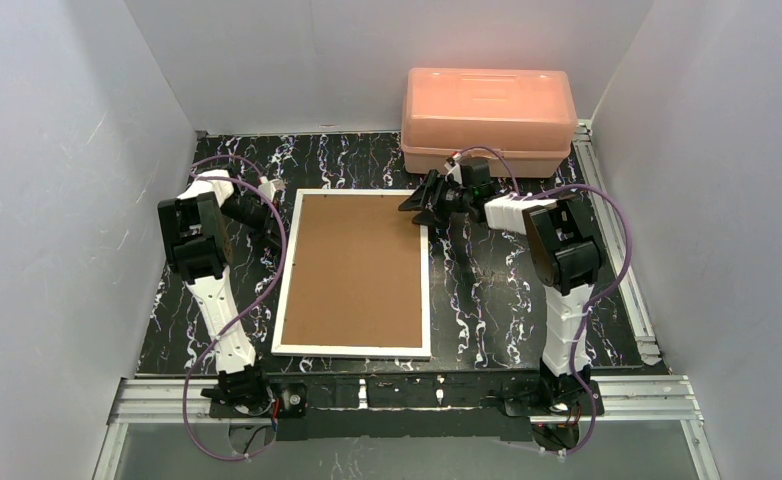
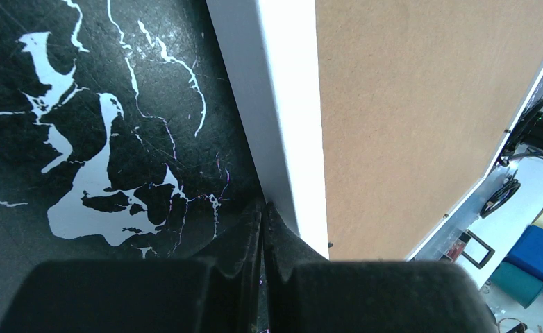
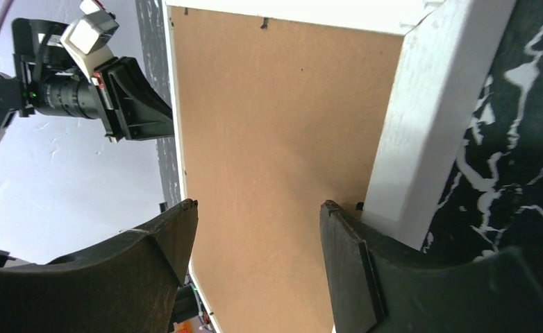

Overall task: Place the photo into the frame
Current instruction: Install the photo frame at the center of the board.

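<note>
Tabletop (image 2: 116,83), left fingers (image 2: 241,253) closed, maybe touching frame (image 2: 282,104)

A: White frame (image 1: 353,350), plain brown board (image 1: 352,270) at the back?
B: Yes. Black table (image 1: 487,300) with white marble-like veins, faint purple streaks. Pale salmon-pink box (image 1: 487,105), purple cables (image 1: 626,245), arms (image 1: 564,310) white and black, plain white walls (image 1: 57,200)

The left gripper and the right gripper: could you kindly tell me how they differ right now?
The left gripper has its jaws shut; the right gripper has its jaws open. The left gripper is beside the left edge of the frame, the right gripper at its far right corner. Both sit close to the frame's white edge, gripping nothing.
</note>
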You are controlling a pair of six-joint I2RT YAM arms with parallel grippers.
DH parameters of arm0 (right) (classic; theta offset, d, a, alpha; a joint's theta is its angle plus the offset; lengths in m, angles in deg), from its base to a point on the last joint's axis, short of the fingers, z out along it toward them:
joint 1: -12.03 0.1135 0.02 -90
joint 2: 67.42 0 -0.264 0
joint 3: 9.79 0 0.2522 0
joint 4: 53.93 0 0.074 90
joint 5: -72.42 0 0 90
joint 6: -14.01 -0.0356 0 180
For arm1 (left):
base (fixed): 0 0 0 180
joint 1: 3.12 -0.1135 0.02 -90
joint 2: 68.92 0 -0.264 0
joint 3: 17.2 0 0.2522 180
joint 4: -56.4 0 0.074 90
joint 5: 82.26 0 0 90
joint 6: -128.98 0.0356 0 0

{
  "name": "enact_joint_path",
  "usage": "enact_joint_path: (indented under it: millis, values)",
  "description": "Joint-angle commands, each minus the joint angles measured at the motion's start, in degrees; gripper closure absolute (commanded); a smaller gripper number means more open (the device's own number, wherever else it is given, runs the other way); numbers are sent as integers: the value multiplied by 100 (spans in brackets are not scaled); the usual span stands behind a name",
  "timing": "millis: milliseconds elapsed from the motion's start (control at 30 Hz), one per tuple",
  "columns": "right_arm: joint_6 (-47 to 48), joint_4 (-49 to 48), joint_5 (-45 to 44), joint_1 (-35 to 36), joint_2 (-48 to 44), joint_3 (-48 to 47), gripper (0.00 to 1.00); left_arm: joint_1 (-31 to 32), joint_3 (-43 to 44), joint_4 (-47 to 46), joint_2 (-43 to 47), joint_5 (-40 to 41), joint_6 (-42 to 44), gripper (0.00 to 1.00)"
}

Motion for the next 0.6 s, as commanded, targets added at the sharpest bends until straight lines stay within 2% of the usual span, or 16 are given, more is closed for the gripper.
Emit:
enact_joint_path:
  millis: [0, 267, 567]
  values:
    - [-104, -86, 396, -274, -234, -352, 27, 112, 71, 162, 136, 31, 101, 100]
    - [-145, -146, 382, -310, -11, -310, 27, 114, 38, 165, 110, 86, 129, 100]
    - [539, 891, 1, -288, 72, -435, 28, 111, 77, 161, 87, 59, 103, 100]
